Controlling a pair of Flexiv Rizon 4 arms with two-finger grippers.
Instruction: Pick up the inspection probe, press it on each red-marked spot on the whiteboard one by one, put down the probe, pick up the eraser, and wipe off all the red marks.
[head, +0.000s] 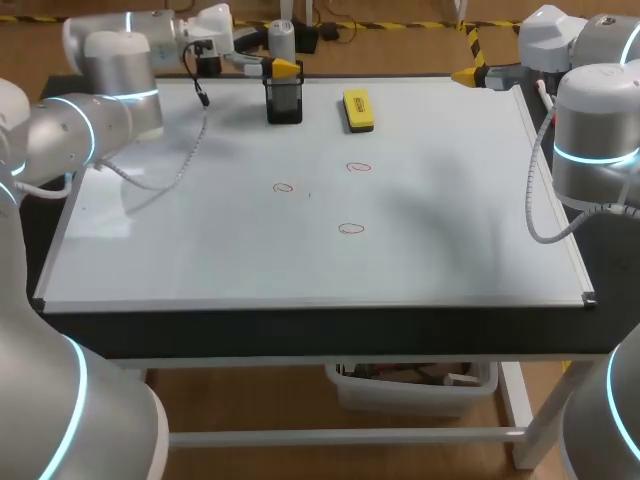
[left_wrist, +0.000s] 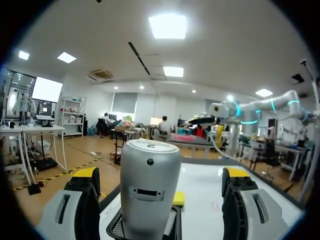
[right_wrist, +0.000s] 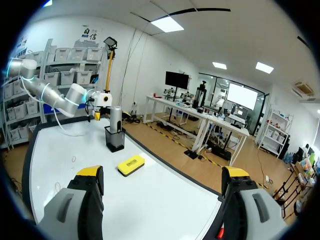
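Probe (left_wrist: 150, 186): smooth grey cylinder with a rounded cap, and we take the shell for hard plastic or metal. It stands upright in a black mesh holder (head: 284, 104) at the far edge of the whiteboard (head: 200, 250). We judge it rigid, fairly light and somewhat slippery, so best gripped mid-body above the holder rim. Our left gripper (left_wrist: 161, 176) straddles it, fingers wide, clear of both sides, holding nothing. Right gripper (right_wrist: 163, 175) is spread and empty.

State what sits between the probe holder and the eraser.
Nothing: the head view shows only bare whiteboard between the probe holder and the eraser.
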